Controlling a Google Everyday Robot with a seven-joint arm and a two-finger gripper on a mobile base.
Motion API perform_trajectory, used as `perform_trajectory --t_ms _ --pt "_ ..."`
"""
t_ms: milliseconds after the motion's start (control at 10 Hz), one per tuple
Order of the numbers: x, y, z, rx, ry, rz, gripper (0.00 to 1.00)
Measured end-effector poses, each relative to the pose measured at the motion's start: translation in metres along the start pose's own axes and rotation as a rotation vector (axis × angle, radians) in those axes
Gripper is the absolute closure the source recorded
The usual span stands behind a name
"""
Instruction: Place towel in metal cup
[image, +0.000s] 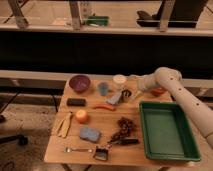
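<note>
Gripper (129, 95) low over table (107, 135) centre-rear, arm reaching in from right. Towel (116, 98), grey-blue, lies at fingertips, touching or just beside metal cup (125, 94); not in cup. Jaw state: cannot tell, nor whether towel is gripped. Nearby: blue cup (103, 89) to left, white cup (119, 81) behind, carrot (104, 106) in front. Green tray (165, 131) at right, purple bowl (79, 83) rear-left.
</note>
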Motion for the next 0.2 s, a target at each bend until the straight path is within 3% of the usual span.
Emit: perform_trajectory --t_ms 200 --pt "0.0073 -0.0023 0.0042 -0.016 0.01 0.011 0.38"
